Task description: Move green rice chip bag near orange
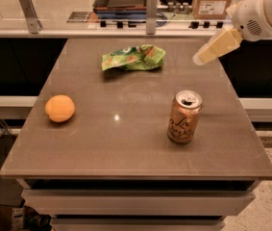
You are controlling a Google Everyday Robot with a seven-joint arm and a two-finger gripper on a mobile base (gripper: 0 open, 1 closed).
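The green rice chip bag (133,57) lies crumpled and flat at the far middle of the brown table (126,143). The orange (60,108) sits near the table's left edge, well apart from the bag. My gripper (206,53) hangs in the air at the upper right, above the table's far right part. It is to the right of the bag, touches nothing and holds nothing that I can see.
A tan-gold drink can (184,117) stands upright right of the table's centre. Behind the table runs a counter (78,32) with metal posts, a tray and a cardboard box (213,0). Drawers sit below the table's front edge.
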